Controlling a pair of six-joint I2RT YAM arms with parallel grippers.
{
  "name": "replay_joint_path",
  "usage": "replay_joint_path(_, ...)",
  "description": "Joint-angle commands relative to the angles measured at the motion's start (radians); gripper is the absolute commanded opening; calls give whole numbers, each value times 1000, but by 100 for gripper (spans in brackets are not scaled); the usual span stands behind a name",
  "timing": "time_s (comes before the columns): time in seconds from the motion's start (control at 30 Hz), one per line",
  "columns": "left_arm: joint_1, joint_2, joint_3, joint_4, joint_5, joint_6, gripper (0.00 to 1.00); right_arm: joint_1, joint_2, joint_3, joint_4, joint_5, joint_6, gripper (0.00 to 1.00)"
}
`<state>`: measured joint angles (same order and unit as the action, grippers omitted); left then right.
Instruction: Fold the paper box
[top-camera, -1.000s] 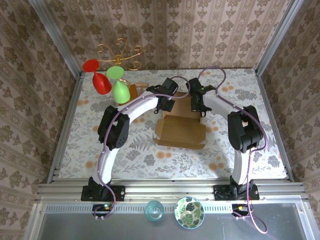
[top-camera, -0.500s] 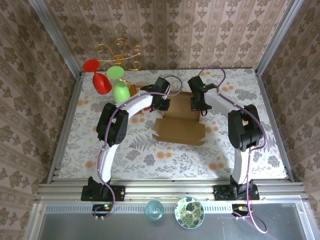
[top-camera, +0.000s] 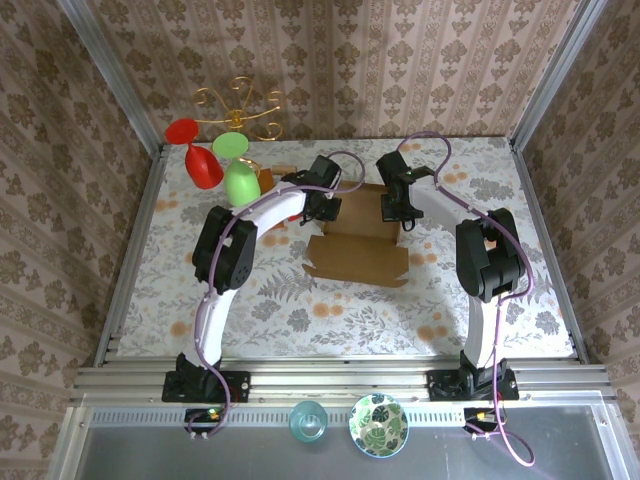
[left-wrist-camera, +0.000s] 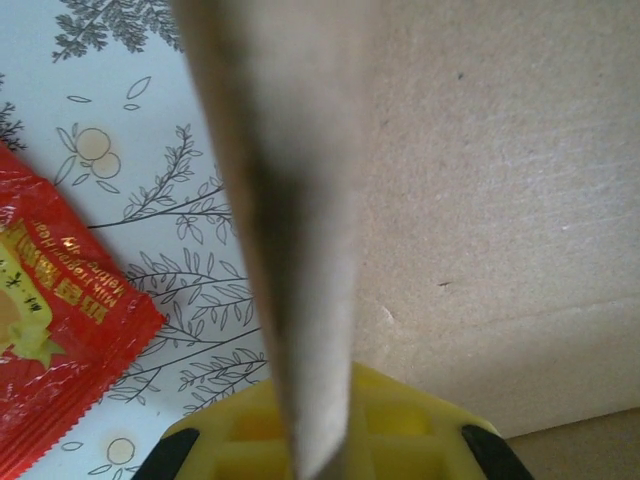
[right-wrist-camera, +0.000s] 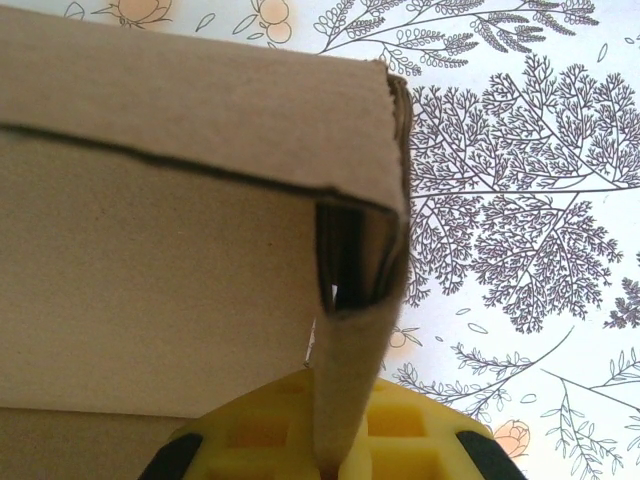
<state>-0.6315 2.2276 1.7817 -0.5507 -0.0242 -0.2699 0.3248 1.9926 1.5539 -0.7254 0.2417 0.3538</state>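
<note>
— Comparing with a second ago, what moved?
— The paper box (top-camera: 358, 240), mid-table, slid slightly to the left; left gripper (top-camera: 322, 207) and right gripper (top-camera: 397, 212) each stay clamped on a side wall.
— Hidden?
— Where the jaws meet, behind cardboard; red packet (left-wrist-camera: 50, 330) cropped.

The paper box (left-wrist-camera: 500, 200) is matt fibrous cardboard, the red sachet (left-wrist-camera: 60, 330) glossy plastic.

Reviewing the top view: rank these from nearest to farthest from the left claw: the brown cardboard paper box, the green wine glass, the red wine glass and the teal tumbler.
From the left claw:
1. Brown cardboard paper box: its raised left wall is pinched in the claw.
2. Green wine glass: to the claw's left.
3. Red wine glass: farther left, towards the back corner.
4. Teal tumbler: on the near ledge, by the arm bases.
</note>
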Motion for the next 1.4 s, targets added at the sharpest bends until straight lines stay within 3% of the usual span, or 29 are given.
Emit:
replay_joint_path(0.0, -5, 3, -3, -117, -147, -16, 0, 9, 10, -15, -32, -30, -30, 0)
replay_joint_path(0.27, -53, 30, 12, -186, -367, -108, 0, 18, 6, -16, -55, -12, -5, 0)
replay_joint_path(0.53, -79, 17, -15, -188, -404, -209, 0, 43, 16, -16, -83, 45, 35, 0)
replay_joint_path(0.7, -76, 1, -46, -146, -342, -179, 0, 47, 8, -26, -69, 27, 31, 0)
replay_joint_path(0.83, -55, -57, -107, -57, -249, -155, 26, 47, 6, -28, -60, 7, 16, 0)
replay_joint_path(1.03, -21, -103, -101, 1, -149, -97, 36, 46, 0, -39, -46, -12, 9, 0)
replay_joint_path(1.17, -19, -87, -69, -6, -101, -74, 37, 47, 4, -33, -48, -16, 8, 0)
replay_joint_path(1.37, -14, -75, -70, -6, -113, -78, 33, 46, 6, -33, -46, -24, 7, 0)
